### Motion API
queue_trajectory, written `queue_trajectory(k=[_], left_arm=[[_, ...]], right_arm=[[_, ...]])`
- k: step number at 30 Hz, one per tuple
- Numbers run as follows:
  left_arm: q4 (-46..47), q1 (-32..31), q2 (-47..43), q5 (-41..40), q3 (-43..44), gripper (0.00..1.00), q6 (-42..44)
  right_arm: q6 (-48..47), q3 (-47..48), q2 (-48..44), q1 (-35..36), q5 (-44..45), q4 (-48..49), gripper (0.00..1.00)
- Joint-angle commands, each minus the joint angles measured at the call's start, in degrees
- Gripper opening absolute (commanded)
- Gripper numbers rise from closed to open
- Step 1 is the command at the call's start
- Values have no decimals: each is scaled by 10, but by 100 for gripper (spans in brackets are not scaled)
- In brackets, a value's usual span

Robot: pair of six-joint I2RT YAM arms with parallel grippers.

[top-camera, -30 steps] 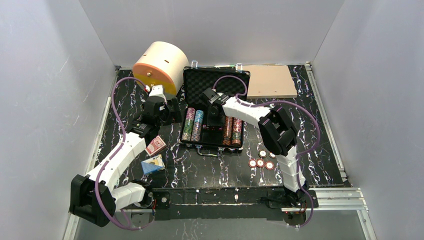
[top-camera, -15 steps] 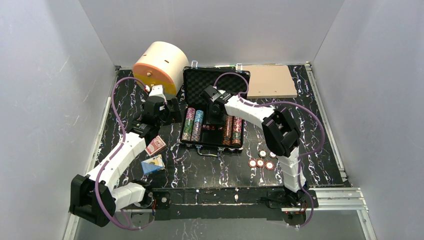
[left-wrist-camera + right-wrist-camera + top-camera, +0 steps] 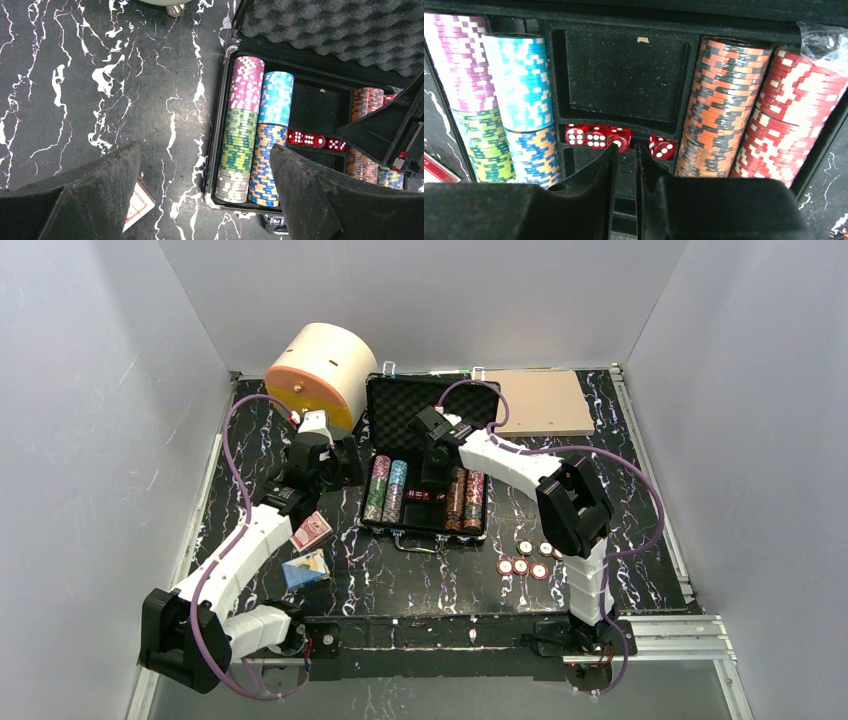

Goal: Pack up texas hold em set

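Lying crosswise in briefcase, dice (one row); right gripper nearly pressed together, left gripper spread

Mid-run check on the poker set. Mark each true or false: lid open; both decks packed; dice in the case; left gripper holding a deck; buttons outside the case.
1. The case stands with its lid open. True.
2. Both card decks are packed in the case. False: the red deck and the blue deck lie on the table, left of the case.
3. The red dice lie in the case's narrow middle slot. True.
4. The left gripper holds a deck. False: its jaws stand wide open and empty.
5. The round buttons lie on the table, right of the case. True.
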Motion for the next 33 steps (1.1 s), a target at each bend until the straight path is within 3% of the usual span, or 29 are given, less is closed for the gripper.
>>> queue_trajectory(k=[1,7,17,20,25,33], left_arm=[[-5,-3,-7,-7,-4,98,4],[-5,-3,-7,-8,-3,98,5],[-5,-3,-8,-10,-5,98,5],[-5,-3,-7,-10,-5,98,5],[-6,-3,-7,-13,-6,98,6],[-6,-3,-7,-15,-7,98,6]], right_arm=[[9,2,8,-3,19,-24,23],[5,4,24,-3,5,-24,16],[-9,6,41,-3,-16,-25,15],[-12,6,47,-3,-23,-22,18],[-13,10,53,-3,-28,-21,31],[-15,17,55,-5,-23,-28,31]])
